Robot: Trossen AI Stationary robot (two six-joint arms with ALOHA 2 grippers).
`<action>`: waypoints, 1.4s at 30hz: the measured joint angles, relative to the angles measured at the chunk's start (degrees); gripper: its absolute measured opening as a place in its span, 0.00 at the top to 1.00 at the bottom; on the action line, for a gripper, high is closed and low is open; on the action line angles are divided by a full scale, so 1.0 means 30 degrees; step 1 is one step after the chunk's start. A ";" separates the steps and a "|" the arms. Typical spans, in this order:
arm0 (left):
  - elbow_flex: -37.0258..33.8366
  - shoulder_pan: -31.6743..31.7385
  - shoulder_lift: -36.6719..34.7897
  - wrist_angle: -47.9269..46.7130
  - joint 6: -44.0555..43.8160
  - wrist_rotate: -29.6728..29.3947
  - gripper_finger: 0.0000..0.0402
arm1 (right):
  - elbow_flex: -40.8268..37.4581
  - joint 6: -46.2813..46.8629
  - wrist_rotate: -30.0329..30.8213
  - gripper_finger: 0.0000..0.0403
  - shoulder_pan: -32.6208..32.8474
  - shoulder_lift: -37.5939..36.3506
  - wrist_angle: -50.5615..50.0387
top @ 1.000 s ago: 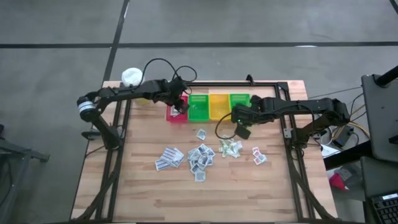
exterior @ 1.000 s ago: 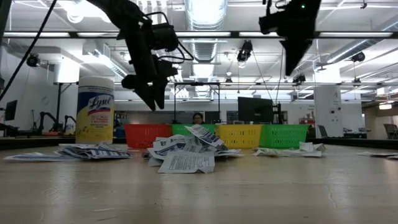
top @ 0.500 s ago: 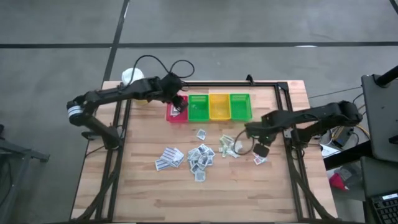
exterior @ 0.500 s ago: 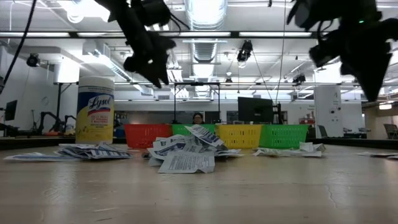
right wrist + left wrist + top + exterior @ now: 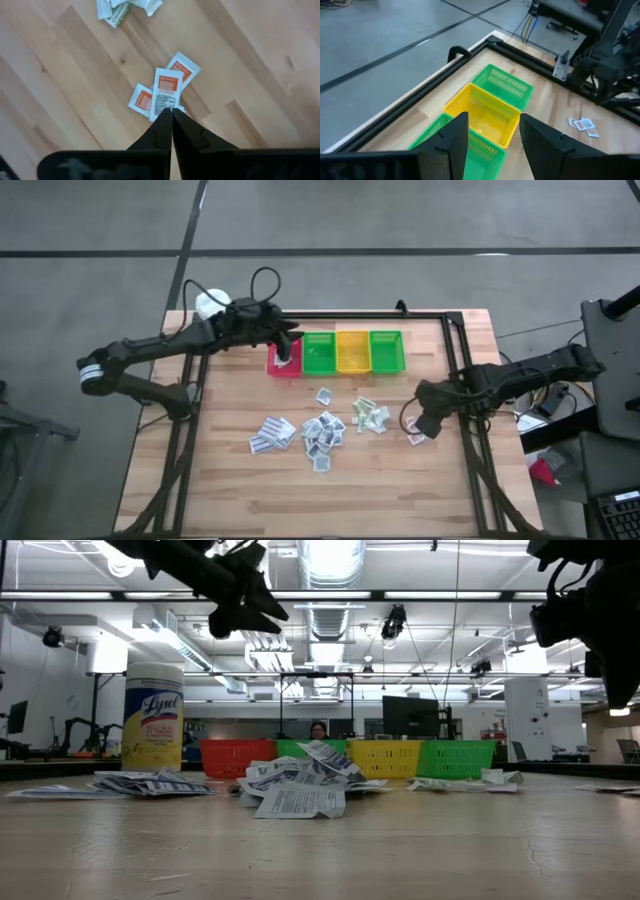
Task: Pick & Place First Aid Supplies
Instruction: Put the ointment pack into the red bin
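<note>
Your right gripper [image 5: 171, 116], fingers clenched empty, has swung from the bins to above the small red-printed white sachets [image 5: 165, 90], ready to pick.

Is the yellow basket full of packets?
No, the yellow basket looks empty in the left wrist view; only its mesh floor shows.

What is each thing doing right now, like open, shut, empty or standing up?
Left claw: open, holding nothing, above the bins.
Right claw: shut, over the red-print sachets.
Yellow bin: looks empty.
Wipes bottle: standing upright.
Middle sachet pile: lying loose on the table.
</note>
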 joint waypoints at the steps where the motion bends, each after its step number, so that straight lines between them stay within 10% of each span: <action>1: -0.0320 0.0000 -0.0233 0.0212 -0.0146 0.0017 0.58 | -0.0105 0.0177 -0.0145 0.95 0.0000 -0.0108 0.0011; 14: -0.2140 -0.0277 -0.2411 0.2220 0.0921 0.0264 0.58 | -0.0356 0.0258 -0.0723 0.69 0.0000 0.1158 0.1234; 42: -0.3337 -0.0270 -0.2745 0.2877 0.0496 0.0062 0.58 | -0.0356 -0.0432 -0.0067 0.71 0.1078 0.7592 0.3706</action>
